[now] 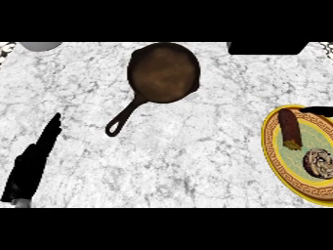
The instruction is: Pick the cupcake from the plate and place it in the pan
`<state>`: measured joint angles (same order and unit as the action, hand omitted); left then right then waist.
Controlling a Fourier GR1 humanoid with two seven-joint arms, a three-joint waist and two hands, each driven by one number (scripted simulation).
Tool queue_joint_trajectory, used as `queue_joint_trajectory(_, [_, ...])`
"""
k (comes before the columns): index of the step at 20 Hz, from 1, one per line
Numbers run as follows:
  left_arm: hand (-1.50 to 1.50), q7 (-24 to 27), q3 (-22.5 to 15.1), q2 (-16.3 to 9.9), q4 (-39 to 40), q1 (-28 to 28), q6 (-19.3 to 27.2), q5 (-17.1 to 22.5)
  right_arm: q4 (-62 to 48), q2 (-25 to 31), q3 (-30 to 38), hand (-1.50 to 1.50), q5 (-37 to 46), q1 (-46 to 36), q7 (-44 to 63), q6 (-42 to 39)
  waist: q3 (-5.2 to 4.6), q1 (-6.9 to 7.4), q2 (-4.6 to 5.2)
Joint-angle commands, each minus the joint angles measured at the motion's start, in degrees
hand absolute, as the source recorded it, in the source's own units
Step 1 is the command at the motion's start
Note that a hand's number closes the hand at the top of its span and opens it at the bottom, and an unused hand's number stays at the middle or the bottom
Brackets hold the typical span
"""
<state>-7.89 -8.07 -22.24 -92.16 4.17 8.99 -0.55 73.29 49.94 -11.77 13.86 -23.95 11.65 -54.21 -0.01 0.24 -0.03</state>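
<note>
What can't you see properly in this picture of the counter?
- Right hand: head view, only a dark sliver shows at the right edge above the plate; its fingers can't be judged.
- Plate: its right side is cut off by the picture's edge.
- Grey round thing and black thing: cut off by the top edge, so what they are is unclear.
- Brown item beside the cupcake: exactly what kind of food it is is unclear.

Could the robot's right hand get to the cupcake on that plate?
Probably yes: the right hand hangs at the plate's far edge, and the cupcake sits uncovered, apart from the brown food beside it.
</note>
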Motion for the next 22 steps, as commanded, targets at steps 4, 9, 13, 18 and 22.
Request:
queue_joint_trajectory(4, [0.0,-0.9,-1.4,2.9,-2.3,1.3,-0.2,-3.2,3.1,-3.0,0.6,-1.5,3.2,0.1,6.4,-4.5,-0.01,0.07,-0.01])
queue_joint_trajectory(9, [0.0,0.2,1.5,3.6,-0.2,1.1,-1.5,-3.2,5.7,-3.8,0.9,-1.5,9.2,7.1,3.1,-1.1,0.01,-0.23,-0.01])
queue_joint_trajectory(13, [0.0,3.4,3.7,4.1,3.9,-0.8,-3.6,-3.1,3.2,-7.7,1.3,-1.5,12.4,5.2,4.9,-1.5,0.0,-0.08,0.05])
queue_joint_trajectory(18, [0.0,1.6,4.3,5.2,4.1,-2.7,-4.3,-4.5,0.4,-5.8,1.4,-1.5,17.0,4.1,-0.4,-3.0,0.01,-0.05,0.08])
queue_joint_trajectory(22, [0.0,-2.2,4.5,5.7,-1.1,-0.7,-5.0,-5.3,-0.9,-9.1,2.8,-1.5,18.2,2.6,0.9,-5.2,0.01,0.14,0.06])
